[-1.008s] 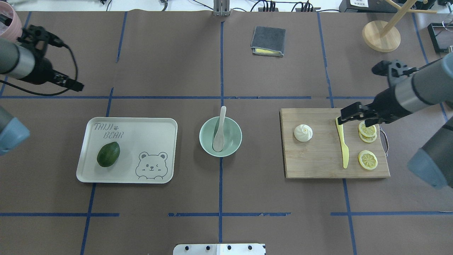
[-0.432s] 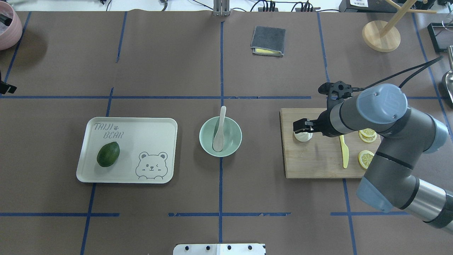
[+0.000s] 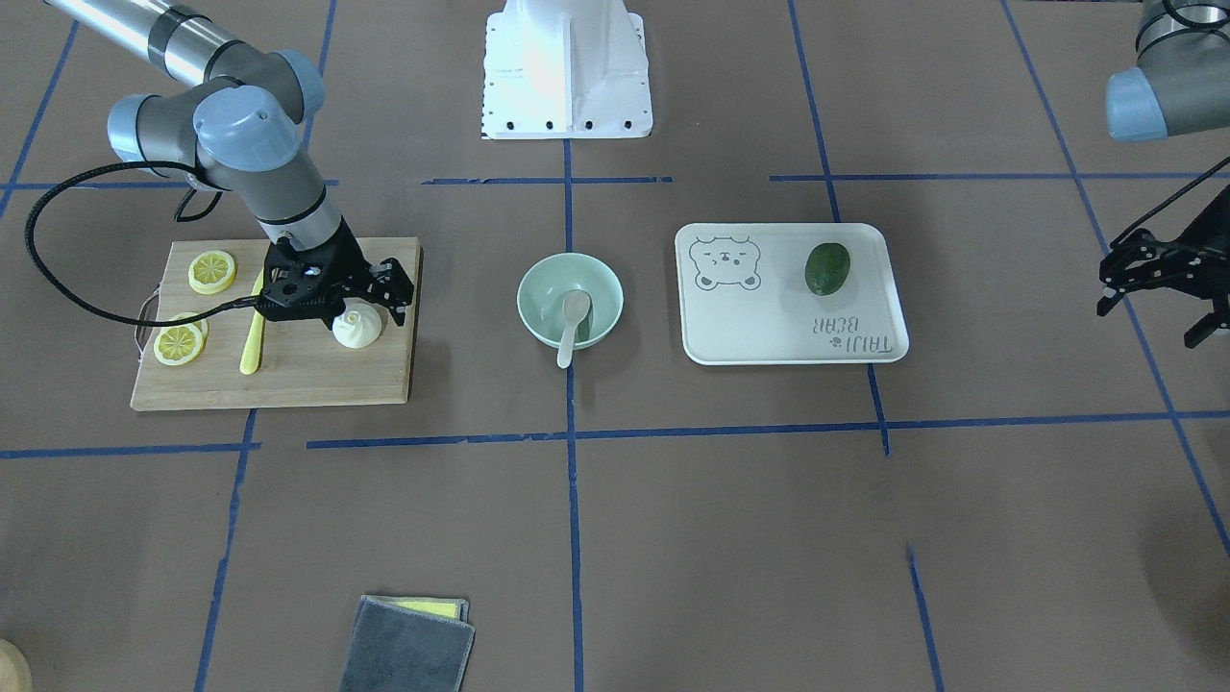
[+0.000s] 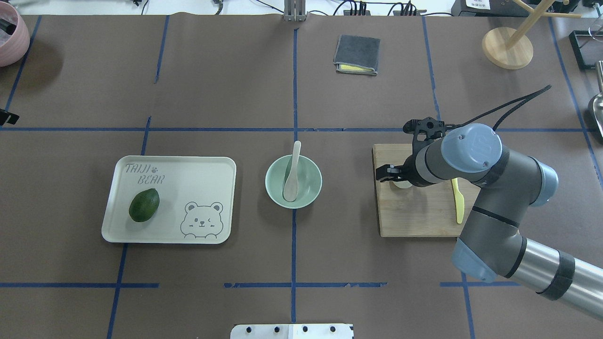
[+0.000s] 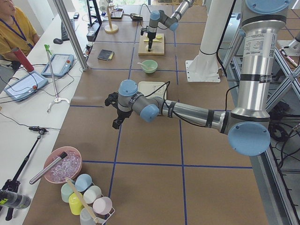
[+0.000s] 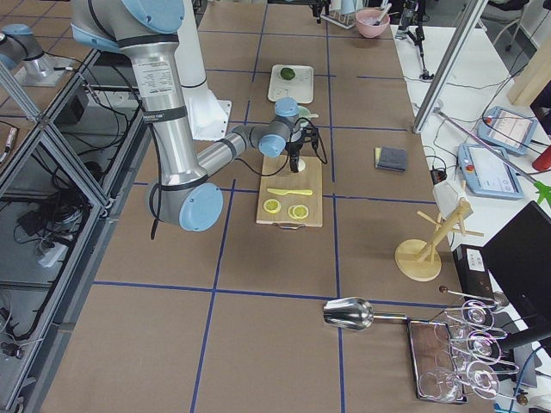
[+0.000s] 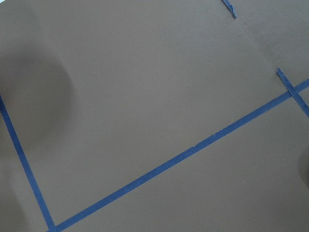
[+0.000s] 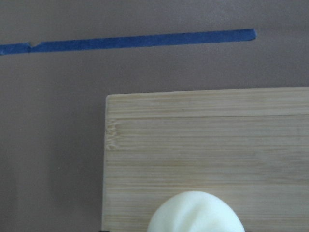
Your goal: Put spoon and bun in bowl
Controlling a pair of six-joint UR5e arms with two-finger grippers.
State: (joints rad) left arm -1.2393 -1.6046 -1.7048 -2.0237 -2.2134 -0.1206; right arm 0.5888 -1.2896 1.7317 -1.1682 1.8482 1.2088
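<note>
The off-white spoon (image 4: 293, 172) lies in the mint-green bowl (image 4: 275, 192) at the table's centre, scoop inside and handle over the far rim; both show in the front view, spoon (image 3: 573, 322) and bowl (image 3: 538, 288). The white pleated bun (image 3: 357, 329) sits on the wooden cutting board (image 4: 414, 216). My right gripper (image 3: 377, 304) is open and hovers just over the bun, which the overhead view mostly hides. The right wrist view shows the bun (image 8: 195, 212) at its bottom edge. My left gripper (image 3: 1148, 322) is open and empty, far off at the table's left end.
A yellow plastic knife (image 4: 458, 202) and lemon slices (image 3: 180, 343) lie on the board behind my right arm. A tray (image 4: 188, 179) with an avocado (image 4: 144, 205) is left of the bowl. A folded grey cloth (image 4: 357, 54) and a wooden stand (image 4: 507, 47) are at the far side.
My right arm has swung left across the board, from over the lemon slices to over the bun. My left arm has drawn back almost out of the overhead view.
</note>
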